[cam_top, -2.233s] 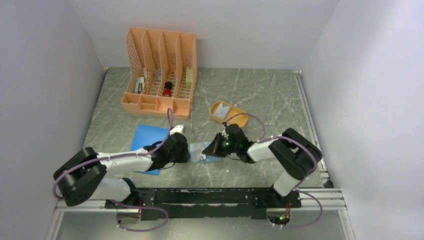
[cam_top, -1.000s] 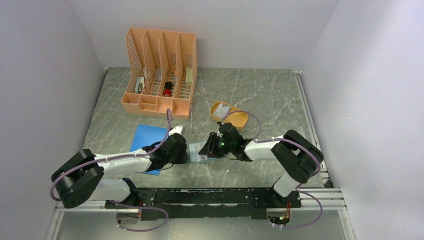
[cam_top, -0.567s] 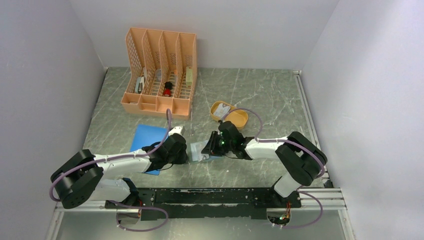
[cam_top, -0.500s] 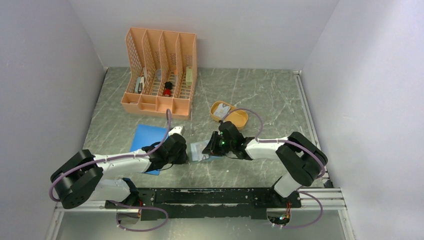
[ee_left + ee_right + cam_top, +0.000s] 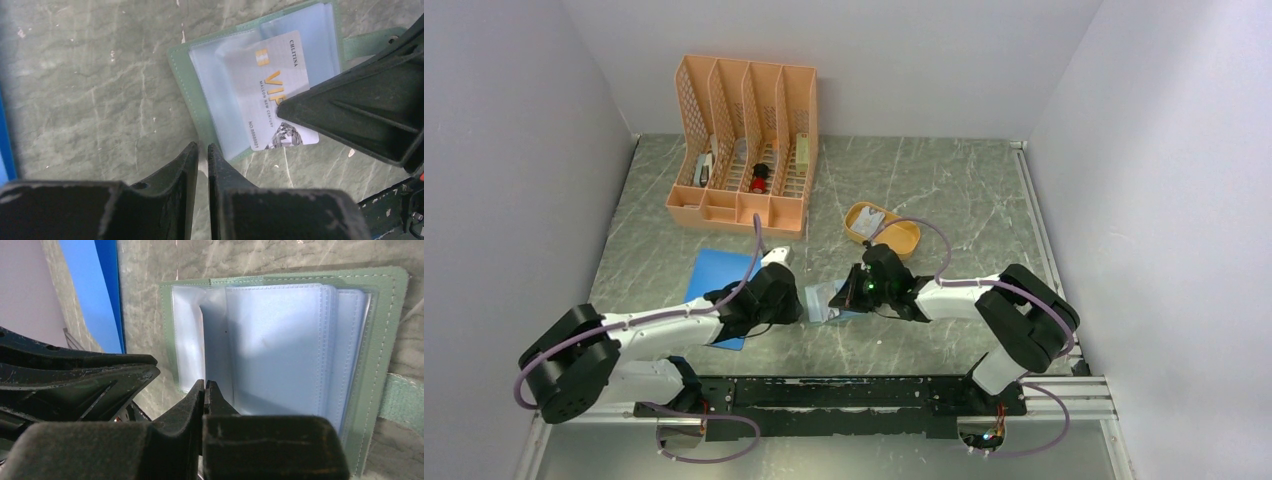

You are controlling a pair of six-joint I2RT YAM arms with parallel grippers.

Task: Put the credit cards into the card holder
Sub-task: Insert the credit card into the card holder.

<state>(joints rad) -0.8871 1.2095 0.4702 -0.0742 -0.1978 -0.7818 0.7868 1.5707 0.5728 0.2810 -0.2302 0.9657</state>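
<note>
The card holder (image 5: 824, 304) lies open on the table between both arms, sage green (image 5: 181, 80) with pale blue clear pockets (image 5: 280, 340). One credit card (image 5: 276, 85), pale with "VIP" print, is held on edge above its pockets and sticks out past the near edge. My right gripper (image 5: 848, 294) is shut, and its tips (image 5: 205, 385) hold that card between them. The card shows edge-on in the right wrist view. My left gripper (image 5: 794, 303) is closed to a thin gap just off the holder's edge (image 5: 202, 147). Another credit card (image 5: 871, 218) lies in the yellow tray.
A mustard-yellow oval tray (image 5: 896, 238) sits behind the right arm. A flat blue pad (image 5: 716, 275) lies under the left arm. An orange file organiser (image 5: 744, 145) with small items stands at the back left.
The right gripper's jaws have stayed shut over the open card holder, and it has shifted slightly. The left gripper has risen slightly, and the holder has stayed in place.
</note>
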